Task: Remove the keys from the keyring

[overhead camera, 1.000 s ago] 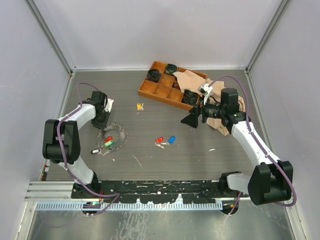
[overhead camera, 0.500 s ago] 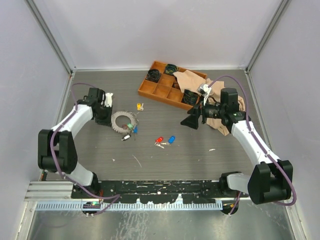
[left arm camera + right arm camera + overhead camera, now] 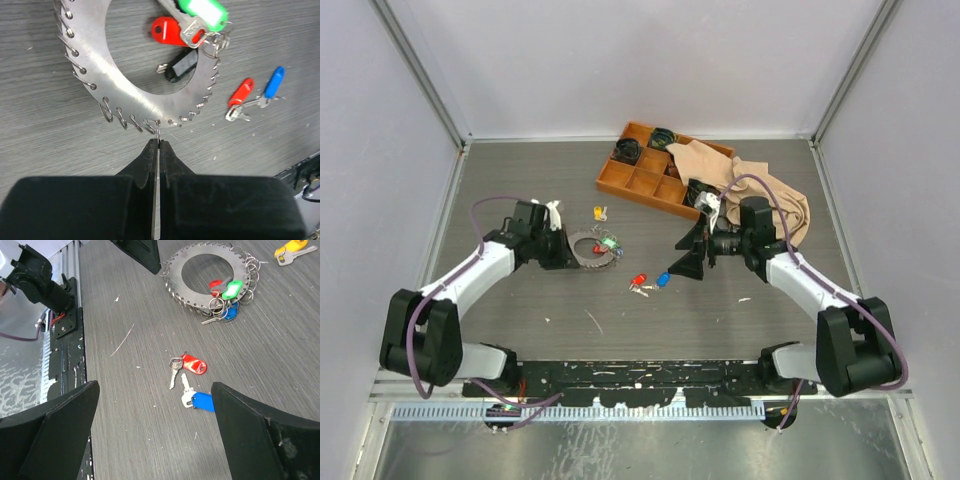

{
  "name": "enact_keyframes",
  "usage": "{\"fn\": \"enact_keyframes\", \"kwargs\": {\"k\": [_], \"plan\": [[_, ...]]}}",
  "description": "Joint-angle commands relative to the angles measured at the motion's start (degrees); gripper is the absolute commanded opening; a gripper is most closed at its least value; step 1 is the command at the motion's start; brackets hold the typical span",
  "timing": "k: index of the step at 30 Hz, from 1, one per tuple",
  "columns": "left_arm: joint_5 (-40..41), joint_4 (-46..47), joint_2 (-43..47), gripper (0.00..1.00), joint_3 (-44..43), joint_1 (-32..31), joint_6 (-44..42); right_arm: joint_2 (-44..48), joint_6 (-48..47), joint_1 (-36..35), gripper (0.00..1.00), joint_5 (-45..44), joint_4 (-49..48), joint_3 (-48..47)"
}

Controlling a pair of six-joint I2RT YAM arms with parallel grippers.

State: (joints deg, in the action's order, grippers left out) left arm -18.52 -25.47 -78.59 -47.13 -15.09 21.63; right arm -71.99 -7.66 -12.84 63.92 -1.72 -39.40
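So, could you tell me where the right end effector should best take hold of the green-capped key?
Probably its green cap, the bulkiest part, lying flat on the keyring. Come from above on the side facing away from the left end effector, shut on the opposite rim.

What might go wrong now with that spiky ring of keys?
The left gripper pinches just one thin loop at the edge of the keyring; it may slip, or a pull could drag the whole ring along. The open right gripper hangs near the loose red key and blue key, so coming down might scatter them.
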Motion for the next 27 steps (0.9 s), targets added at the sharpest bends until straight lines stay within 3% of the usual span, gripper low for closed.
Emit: {"fn": "enact_keyframes", "kwargs": {"k": [1,14,15,20,23,27], "plan": [[-1.28,7.03,5.23,0.00,1.52,-2.02,5.30,-3.57,4.61,-0.69,0.99,-0.95,-11.80,0.71],[0.39,10.36,8.22,0.00,11.58,-9.47,12.41,-8.61,-0.18,-2.42,0.96,-2.14,-3.34,-3.44],[0.48,9.57,8.38,0.05,11.16,-9.51,12.22,-8.61,-0.37,-2.38,0.96,-1.94,-3.08,-3.53],[7.81,3.93,14.82,0.49,7.73,-9.52,7.73,-8.51,-2.53,-2.53,0.96,-1.63,0.89,-5.38],[14.59,7.12,18.00,0.74,7.72,-8.85,2.96,-8.69,-2.71,-2.62,0.96,-1.03,2.49,-6.72],[8.63,18.67,13.94,0.82,8.19,-2.00,1.97,-8.57,-3.89,-3.14,1.00,-0.90,4.67,-7.98]]}}
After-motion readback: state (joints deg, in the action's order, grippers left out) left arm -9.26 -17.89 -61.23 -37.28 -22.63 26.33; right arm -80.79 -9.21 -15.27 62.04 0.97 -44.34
